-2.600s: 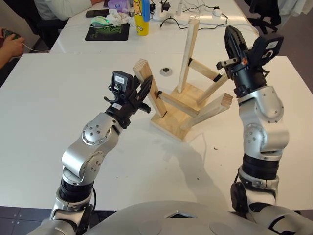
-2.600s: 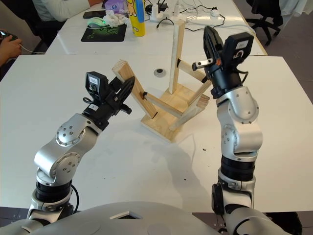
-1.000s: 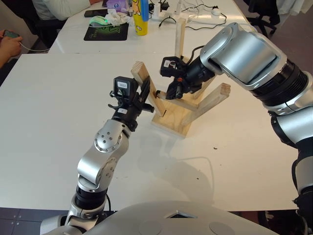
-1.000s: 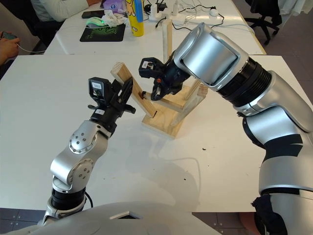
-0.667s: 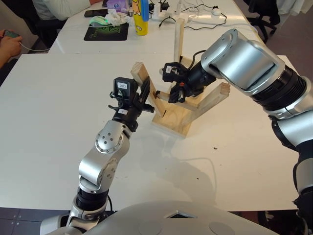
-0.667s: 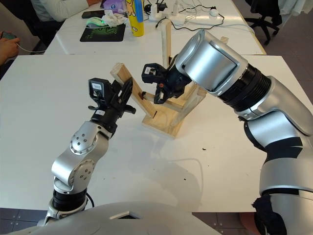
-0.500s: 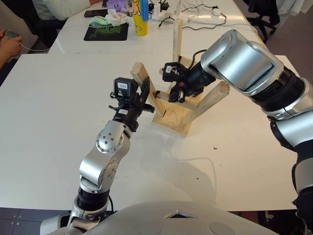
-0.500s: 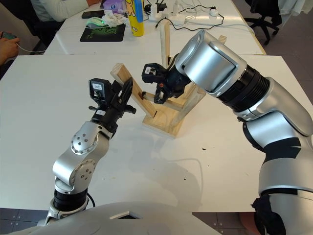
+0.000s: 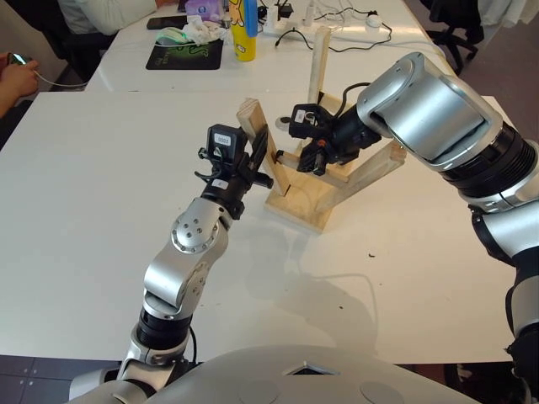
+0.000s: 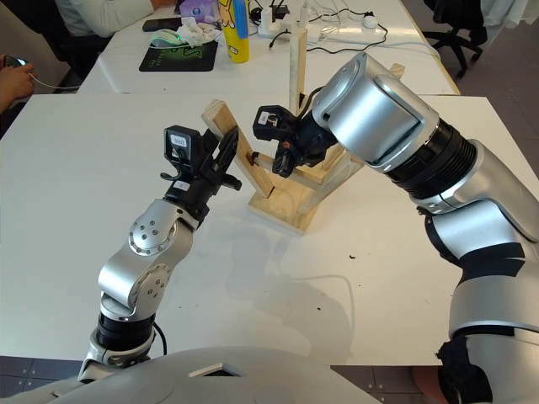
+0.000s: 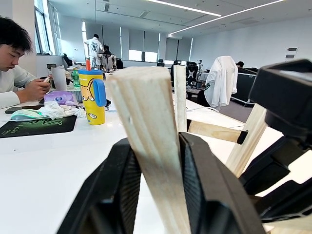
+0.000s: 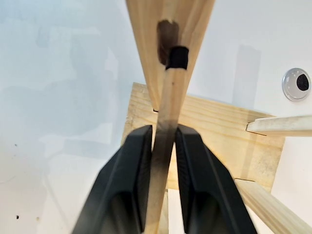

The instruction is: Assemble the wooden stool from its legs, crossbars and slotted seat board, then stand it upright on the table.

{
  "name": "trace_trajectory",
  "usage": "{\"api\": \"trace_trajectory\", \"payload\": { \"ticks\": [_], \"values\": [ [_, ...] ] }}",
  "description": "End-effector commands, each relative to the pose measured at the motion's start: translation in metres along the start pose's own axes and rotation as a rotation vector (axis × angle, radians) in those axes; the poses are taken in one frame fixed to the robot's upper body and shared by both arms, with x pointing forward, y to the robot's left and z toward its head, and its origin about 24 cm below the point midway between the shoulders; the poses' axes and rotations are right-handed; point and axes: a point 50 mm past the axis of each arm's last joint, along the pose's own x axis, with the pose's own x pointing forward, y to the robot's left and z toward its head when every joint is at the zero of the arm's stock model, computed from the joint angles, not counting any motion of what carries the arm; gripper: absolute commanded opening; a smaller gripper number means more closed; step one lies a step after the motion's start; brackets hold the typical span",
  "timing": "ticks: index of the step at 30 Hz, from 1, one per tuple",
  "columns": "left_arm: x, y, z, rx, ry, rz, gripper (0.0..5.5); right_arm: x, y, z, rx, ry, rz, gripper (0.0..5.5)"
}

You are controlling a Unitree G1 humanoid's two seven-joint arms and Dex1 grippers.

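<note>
The stool lies upside down, its slotted seat board (image 9: pixel 305 209) flat on the table and its legs pointing up. My left gripper (image 9: pixel 259 160) is shut on the slanted left leg (image 9: pixel 251 118), whose pale wood fills the gap between the black fingers (image 11: pixel 122 195). My right gripper (image 9: pixel 308 158) reaches in from the right and is shut on a thin crossbar (image 12: pixel 168 107). The crossbar's black-taped end meets the hole in that leg (image 12: pixel 168 19). Another leg (image 9: pixel 317 59) stands nearly upright at the back, and a further one (image 9: pixel 370 172) leans right.
A yellow bottle (image 9: pixel 245 25), a mouse pad (image 9: pixel 185 52) and cables lie on the far desk. A googly eye sits beside the seat board. A person's hand (image 9: pixel 17 74) shows at the far left edge. Bare white table surrounds the stool.
My right arm swung down from the raised right side and closed on the crossbar. Over the last half second the stool and both grippers shifted slightly right, and the back leg tilted.
</note>
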Motion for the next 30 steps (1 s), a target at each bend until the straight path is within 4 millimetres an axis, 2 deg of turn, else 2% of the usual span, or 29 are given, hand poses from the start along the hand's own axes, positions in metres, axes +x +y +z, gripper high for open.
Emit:
{"api": "trace_trajectory", "payload": {
  "ticks": [1, 11, 15, 23, 30],
  "values": [
    [-0.012, 0.018, -0.05, 0.049, 0.268, 0.076, 1.07, 0.009, 0.008, -0.006, 0.016, 0.009, 0.08, 0.59],
    [-0.016, 0.025, -0.059, -0.071, 0.307, 0.091, 1.07, 0.016, 0.014, -0.012, 0.015, 0.042, 0.109, 0.58],
    [-0.016, 0.027, -0.061, -0.057, 0.316, 0.088, 1.07, 0.017, 0.014, -0.012, 0.014, 0.042, 0.108, 0.58],
    [-0.008, 0.006, -0.055, 0.008, 0.312, -0.018, 1.07, 0.017, 0.014, -0.011, 0.007, 0.036, 0.109, 0.58],
    [-0.004, 0.009, -0.056, 0.039, 0.331, -0.017, 1.07, 0.017, 0.017, -0.013, -0.024, 0.027, 0.111, 0.58]
  ]
}}
